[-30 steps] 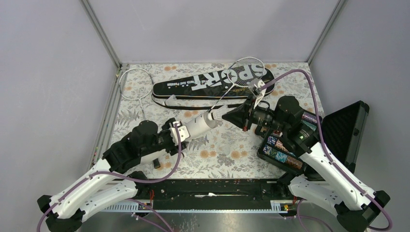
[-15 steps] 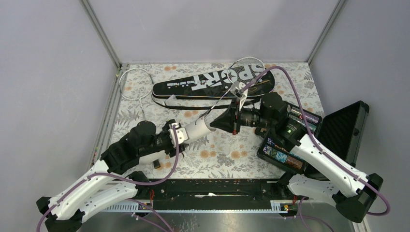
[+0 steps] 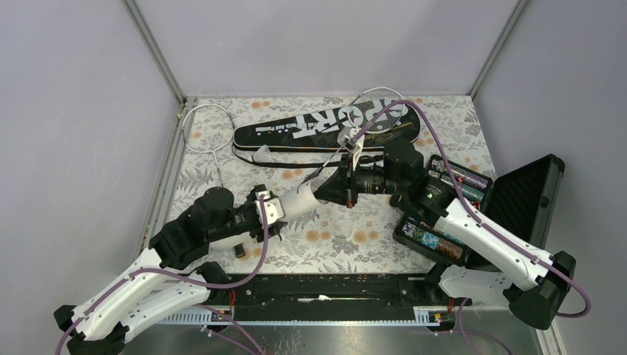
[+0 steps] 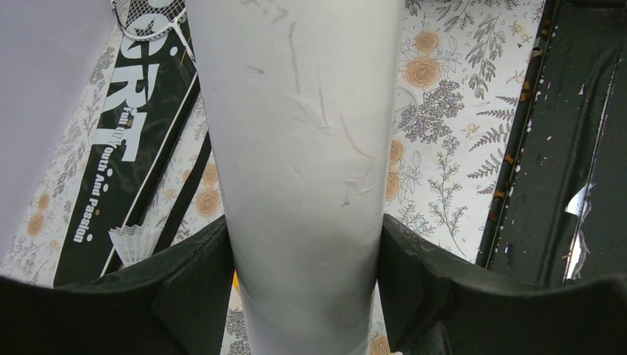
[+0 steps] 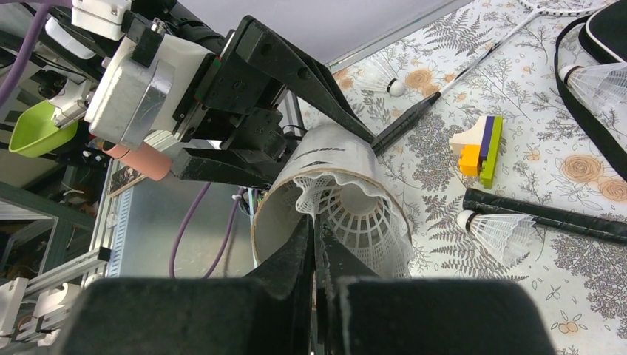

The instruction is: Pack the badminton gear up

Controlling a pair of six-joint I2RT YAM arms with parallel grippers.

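My left gripper (image 3: 277, 205) is shut on the long white tube (image 3: 297, 198), which fills the left wrist view (image 4: 303, 148) between both fingers. My right gripper (image 3: 331, 190) is shut on the skirt rim of a white shuttlecock (image 5: 366, 218), held partly inside the tube's open mouth (image 5: 325, 159). The black "SPORT" bag (image 3: 318, 127) lies at the back. One racket (image 3: 378, 105) rests across the bag, the other racket (image 3: 207, 122) lies at the far left. Loose shuttlecocks lie on the cloth (image 5: 503, 231), (image 5: 381, 74) and beside the bag (image 5: 599, 81).
An open black hard case (image 3: 517, 200) of colourful foil-wrapped items stands at the right, under my right arm. A small coloured block toy (image 5: 480, 140) and a black racket handle (image 5: 547, 214) lie on the floral cloth. A black rail (image 3: 325, 285) runs along the near edge.
My right gripper has moved left with the shuttlecock, into the tube's mouth. My left gripper has drawn the tube slightly left and nearer.
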